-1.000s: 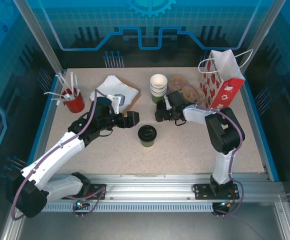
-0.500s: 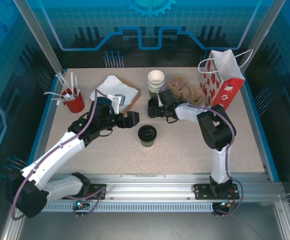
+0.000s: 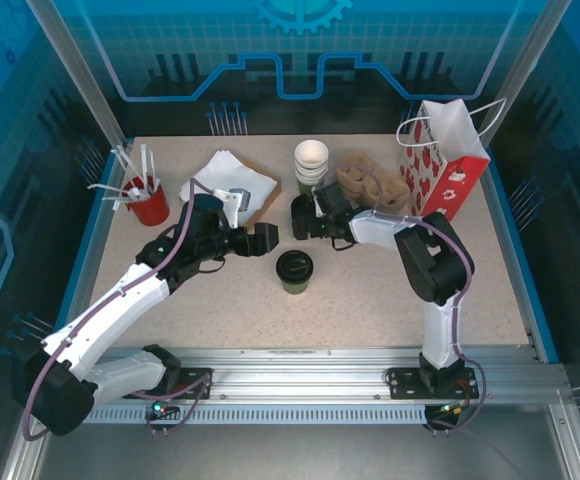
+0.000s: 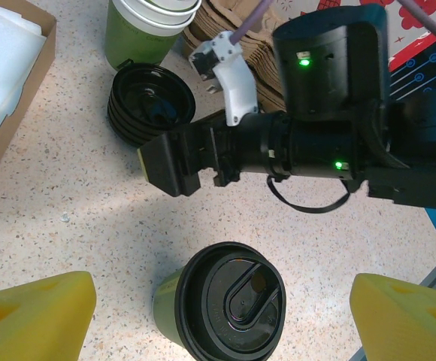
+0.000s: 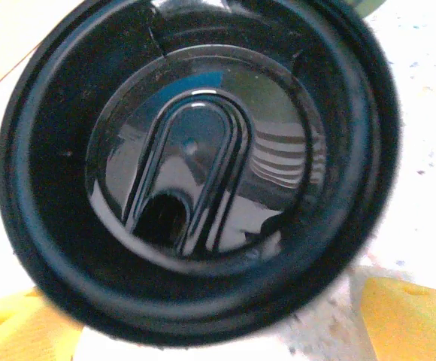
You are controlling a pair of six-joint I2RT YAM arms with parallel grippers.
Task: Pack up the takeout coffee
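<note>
Noted left hand (image 3: 267,238) spread wide, empty | found takeout coffee (image 3: 294,270) upright just ahead of it, between its finger lines, untouched | saw right hand (image 3: 300,222) likewise spread, facing loose lids (image 4: 150,101) | judged best: straddle green wall below lid, squeeze gently, keep upright.

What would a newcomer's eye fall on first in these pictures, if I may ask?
Most likely the red-and-white gift bag, standing tall at the far right corner of the table. Next comes the takeout coffee with its black lid, alone mid-table close by the open left gripper. The red cup bristling with white stirrers at the far left also stands out.
</note>
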